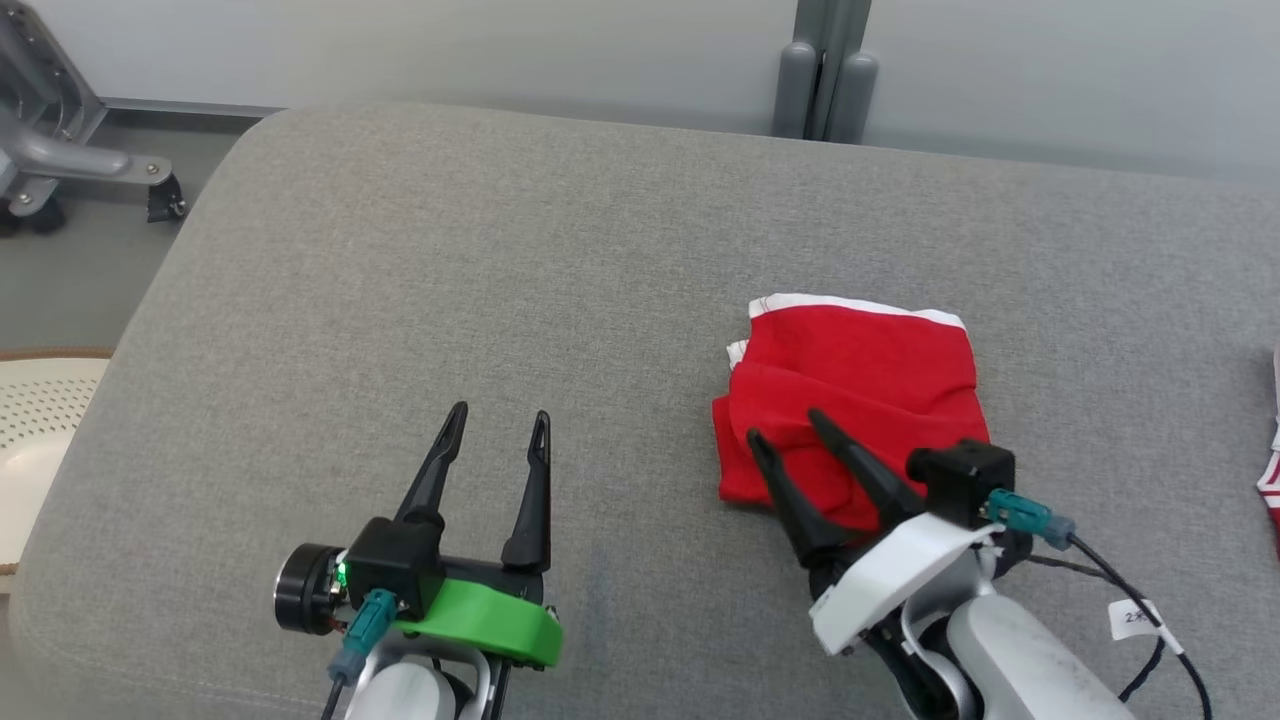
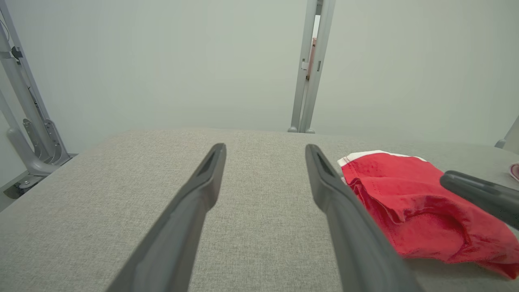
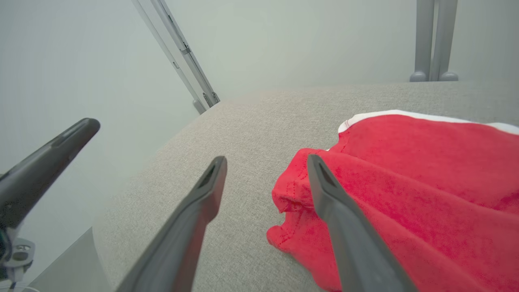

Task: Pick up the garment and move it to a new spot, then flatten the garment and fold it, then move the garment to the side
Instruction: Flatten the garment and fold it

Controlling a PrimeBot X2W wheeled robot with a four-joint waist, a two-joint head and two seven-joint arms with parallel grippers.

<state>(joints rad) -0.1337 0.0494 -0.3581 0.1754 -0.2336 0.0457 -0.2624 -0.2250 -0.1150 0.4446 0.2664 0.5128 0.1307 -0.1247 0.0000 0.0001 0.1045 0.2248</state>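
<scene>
Right of centre in the head view, the garment point(image 1: 850, 390) is seen folded on the surface point(image 1: 400, 280) — folding judged done. Over its lower-left corner the right fingers point(image 1: 780, 485) are held apart; the left fingers point(image 1: 535, 480) likewise, nothing gripped — side move likely pending.

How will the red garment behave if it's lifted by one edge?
Probably floppy: the garment lies in soft folds, so it would likely drape and unfold. It looks thin, so likely light. On the woven grey surface, pushing would probably bunch it, not slide it.
</scene>
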